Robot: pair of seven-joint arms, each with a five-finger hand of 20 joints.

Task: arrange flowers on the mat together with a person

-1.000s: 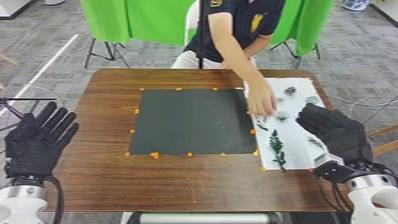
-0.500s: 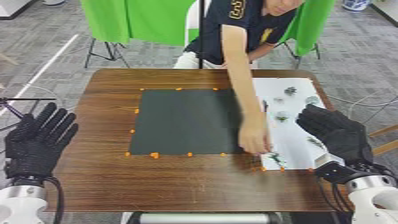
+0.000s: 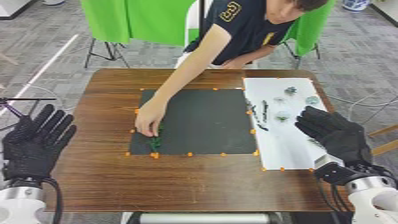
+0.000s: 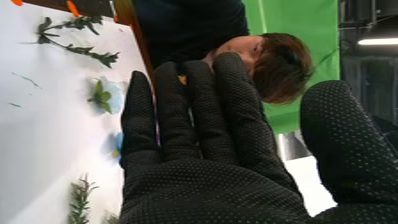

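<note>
"Green cloth (image 3: pixel 107 20) hung at the back, brown table (image 3: pixel 187 185) in front. Take the black mat as a clock, twelve on the far side. See the leafy sprig (image 3: pixel 155 143)?"

"On the mat (image 3: pixel 195 117), between seven and eight. A moment ago it was over on the white sheet (image 3: pixel 284 142), at three o'clock."

"Right, and the person's hand (image 3: pixel 149 120) carried it across. The fingers are at its upper part; I can't tell whether they've let go."

"So the arranging has begun, I'd say, with greenery low in that corner. Plenty to go: dark sprigs (image 3: pixel 265 111) and a pale blue flower (image 3: pixel 282 116) lie on the sheet."

"And the robot?"

"Hasn't budged. Its right hand (image 3: pixel 336 131) is out past three, by the sheet's outer edge, fingers pointing forward and mostly open, thumb well apart, nothing held."

"The left hand (image 3: pixel 37 142)?"

"Beyond the table's edge, between eight and nine, raised, open and empty too. Waiting, I think. If the right goes next, it had better mind that person's arm reaching in from one o'clock."
</note>
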